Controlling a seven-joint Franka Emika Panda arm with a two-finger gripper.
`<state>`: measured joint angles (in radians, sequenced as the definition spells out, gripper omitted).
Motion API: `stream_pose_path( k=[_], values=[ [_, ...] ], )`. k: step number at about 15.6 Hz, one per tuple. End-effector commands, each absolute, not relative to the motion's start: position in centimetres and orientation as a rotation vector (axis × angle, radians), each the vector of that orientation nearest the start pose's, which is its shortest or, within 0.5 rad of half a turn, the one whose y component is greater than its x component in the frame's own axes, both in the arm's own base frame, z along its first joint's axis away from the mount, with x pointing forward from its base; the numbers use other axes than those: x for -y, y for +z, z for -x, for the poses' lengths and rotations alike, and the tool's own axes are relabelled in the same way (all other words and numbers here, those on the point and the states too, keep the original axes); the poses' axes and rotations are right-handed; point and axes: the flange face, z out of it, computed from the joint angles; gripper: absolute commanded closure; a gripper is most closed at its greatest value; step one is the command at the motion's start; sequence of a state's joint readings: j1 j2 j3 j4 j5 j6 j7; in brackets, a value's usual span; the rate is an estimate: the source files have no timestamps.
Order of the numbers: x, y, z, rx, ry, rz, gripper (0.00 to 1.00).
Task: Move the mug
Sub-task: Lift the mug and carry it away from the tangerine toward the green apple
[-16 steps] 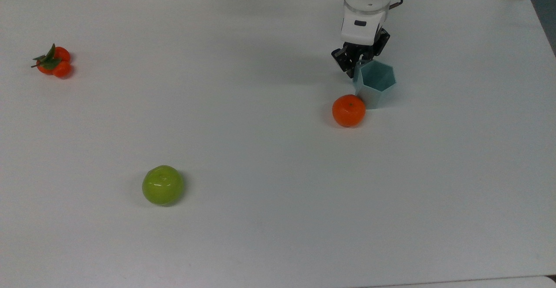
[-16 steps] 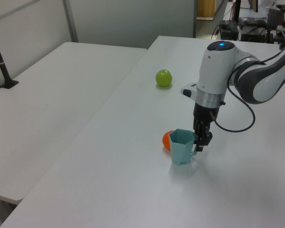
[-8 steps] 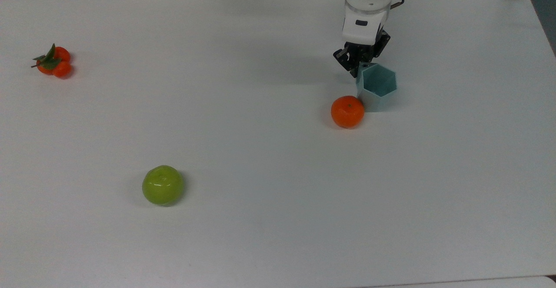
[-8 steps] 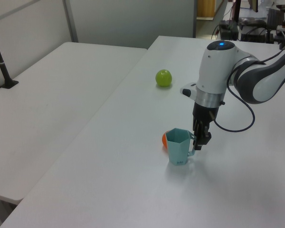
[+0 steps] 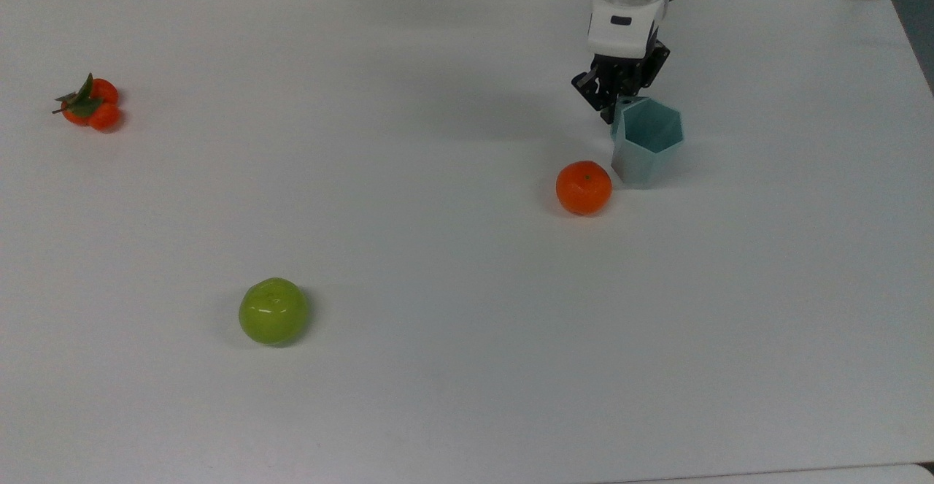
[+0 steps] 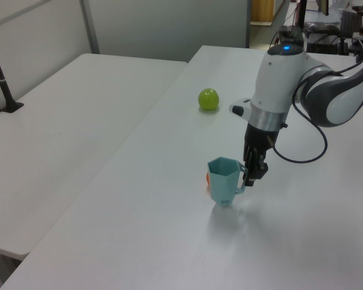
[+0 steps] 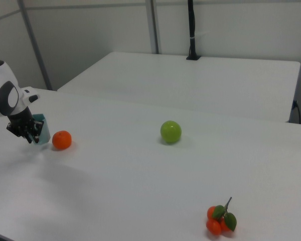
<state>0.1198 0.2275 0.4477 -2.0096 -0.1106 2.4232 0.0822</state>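
The gripper (image 6: 252, 176) was clamped on the small handle of the pale teal mug (image 6: 223, 188), held beside the orange (image 5: 584, 187); it looked light, rigid, likely to swing.

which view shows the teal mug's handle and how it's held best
The left view: the pale teal hexagonal mug faces it side-on, its small handle pinched in the claw. In the top view the mug shows its open rim, the claw covering the handle. In the right view the mug sits mostly behind the claw.
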Motion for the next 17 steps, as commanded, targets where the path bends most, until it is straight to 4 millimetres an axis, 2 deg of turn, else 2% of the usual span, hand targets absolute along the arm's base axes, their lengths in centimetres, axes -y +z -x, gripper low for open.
stream_pose_path(
  k=[1,4,8,13,17],
  values=[
    [-32.2,41.8,-50.8,0.728,-0.411,2.959,1.0],
    [-31.6,45.1,-50.9,0.635,-0.381,3.007,1.0],
    [-29.5,49.1,-50.5,0.531,-0.389,3.03,1.0],
    [-23.8,52.2,-52.2,0.383,-0.347,3.08,1.0],
    [-17.3,53.9,-53.9,0.378,-0.324,3.059,1.0]
  ],
)
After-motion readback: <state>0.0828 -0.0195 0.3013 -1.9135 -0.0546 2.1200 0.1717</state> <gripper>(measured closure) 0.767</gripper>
